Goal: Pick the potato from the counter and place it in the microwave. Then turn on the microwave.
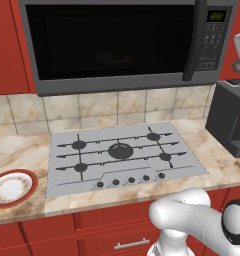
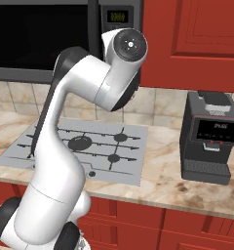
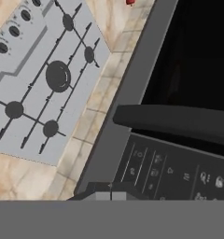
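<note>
Showing plate (image 1: pixel 12 187) left base | keypad (image 3: pixel 172 175) close hand view

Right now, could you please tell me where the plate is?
The plate sits on the counter at the lower left of the left base view, just left of the cooktop.

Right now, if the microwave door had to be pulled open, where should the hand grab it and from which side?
Grip the vertical bar handle on the microwave, between the black glass door and the keypad. Come straight at the front, fingers either side of the bar. It appears to stand proud of the door, so there is probably room behind it.
</note>
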Tool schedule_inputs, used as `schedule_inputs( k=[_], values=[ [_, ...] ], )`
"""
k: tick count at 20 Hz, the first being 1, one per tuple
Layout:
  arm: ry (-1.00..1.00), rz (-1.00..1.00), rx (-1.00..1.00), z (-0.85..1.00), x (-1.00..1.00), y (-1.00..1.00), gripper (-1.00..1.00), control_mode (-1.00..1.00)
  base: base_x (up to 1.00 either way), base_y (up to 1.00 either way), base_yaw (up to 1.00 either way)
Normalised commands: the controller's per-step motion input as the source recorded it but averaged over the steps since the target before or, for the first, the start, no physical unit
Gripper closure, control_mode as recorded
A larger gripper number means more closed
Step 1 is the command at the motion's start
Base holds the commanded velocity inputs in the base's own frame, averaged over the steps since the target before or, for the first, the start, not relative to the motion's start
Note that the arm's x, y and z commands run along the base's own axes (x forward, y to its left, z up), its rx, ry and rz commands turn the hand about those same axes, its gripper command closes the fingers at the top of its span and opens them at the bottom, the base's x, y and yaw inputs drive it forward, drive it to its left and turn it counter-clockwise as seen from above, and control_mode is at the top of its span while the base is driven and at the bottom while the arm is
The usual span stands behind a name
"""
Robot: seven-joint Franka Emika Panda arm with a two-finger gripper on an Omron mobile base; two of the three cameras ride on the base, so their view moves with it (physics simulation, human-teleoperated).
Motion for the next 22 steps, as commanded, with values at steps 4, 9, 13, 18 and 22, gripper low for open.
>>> schedule_inputs(
  k=[4, 9, 13, 18, 22],
  values=[
    [0.0, 0.0, 0.08, -0.07, 0.11, 0.0, 1.0, -1.0, 0.0, 0.0, 0.0],
    [0.0, 0.0, 0.11, -0.07, 0.12, 0.0, 1.0, -1.0, 0.0, 0.0, 0.0],
    [0.0, 0.0, 0.11, -0.05, 0.18, 0.0, 1.0, -1.0, 0.0, 0.0, 0.0],
    [0.0, 0.0, 0.08, -0.07, 0.16, 0.0, 1.0, -1.0, 0.0, 0.0, 0.0],
    [0.0, 0.0, 0.06, -0.09, 0.12, 0.0, 1.0, -1.0, 0.0, 0.0, 0.0]
  ],
)
